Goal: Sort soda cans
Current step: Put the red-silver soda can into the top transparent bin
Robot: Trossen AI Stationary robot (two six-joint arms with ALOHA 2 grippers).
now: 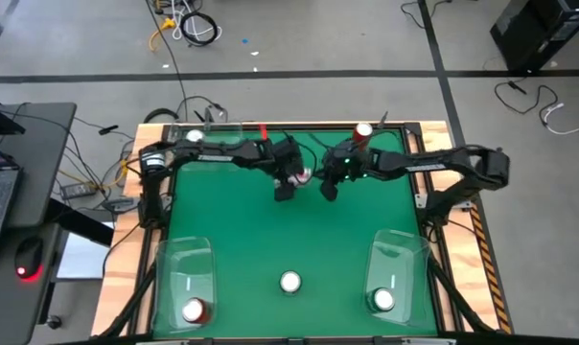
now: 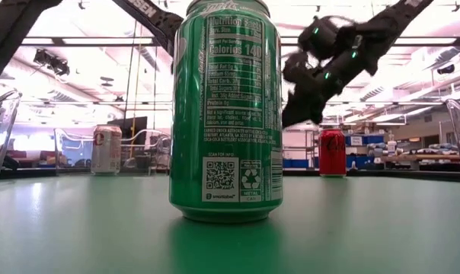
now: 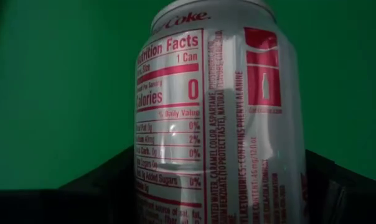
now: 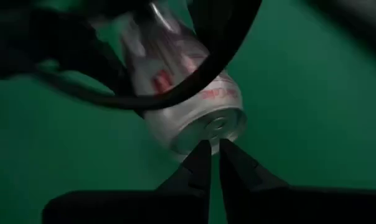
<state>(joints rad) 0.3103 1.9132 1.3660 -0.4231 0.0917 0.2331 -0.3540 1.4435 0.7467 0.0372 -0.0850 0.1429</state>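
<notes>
Item: silver can [image 3: 219, 118], being held aloft mid-table in the left gripper [image 1: 291, 178], fingers spread wide around its body. Long axis is tilting, end facing the right gripper [image 4: 214, 149], whose fingers are pressing together just beside the rim.
</notes>
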